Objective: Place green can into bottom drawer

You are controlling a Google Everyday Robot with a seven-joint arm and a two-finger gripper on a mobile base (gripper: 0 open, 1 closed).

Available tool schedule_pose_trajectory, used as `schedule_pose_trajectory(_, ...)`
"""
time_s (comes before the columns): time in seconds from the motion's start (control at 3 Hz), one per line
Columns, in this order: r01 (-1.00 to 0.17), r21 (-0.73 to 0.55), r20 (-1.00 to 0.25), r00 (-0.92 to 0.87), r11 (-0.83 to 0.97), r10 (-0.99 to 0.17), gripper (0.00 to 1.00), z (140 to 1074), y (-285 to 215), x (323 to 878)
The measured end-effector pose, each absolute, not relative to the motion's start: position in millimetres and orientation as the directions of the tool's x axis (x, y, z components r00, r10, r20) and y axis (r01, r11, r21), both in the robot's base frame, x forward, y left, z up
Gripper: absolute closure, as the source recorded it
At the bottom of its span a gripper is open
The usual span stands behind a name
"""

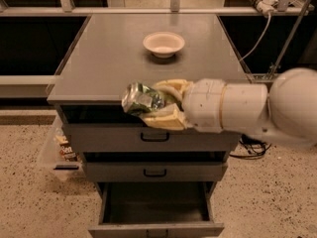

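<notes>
The green can [140,99], shiny green and silver and a little dented, is held in my gripper [161,104]. The cream fingers [166,119] close on it from above and below. The can hangs in the air over the front edge of the cabinet top, above the upper drawers. The bottom drawer [156,228] is pulled open at the bottom of the view, its dark inside showing, directly below the can. My white arm reaches in from the right.
A cream round bowl [164,43] stands at the back of the grey cabinet top [99,68]. Two upper drawers with black handles [154,137] are shut. A clear bin with snacks [63,150] sits on the floor at the left. Cables lie at the right.
</notes>
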State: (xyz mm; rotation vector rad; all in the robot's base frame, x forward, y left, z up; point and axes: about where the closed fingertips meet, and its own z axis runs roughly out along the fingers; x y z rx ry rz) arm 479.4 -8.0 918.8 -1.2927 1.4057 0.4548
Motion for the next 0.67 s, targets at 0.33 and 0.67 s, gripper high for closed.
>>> schedule_pose_trajectory(0.33,-0.857,-0.290,-0.921,0.129,0.427,-0.368,1.00,897.7,-13.1,471.0)
schedule_pose_trajectory(0.67,-0.861,-0.322,-0.905,0.157,0.395,-0.395,1.00,904.7,-10.1,472.8)
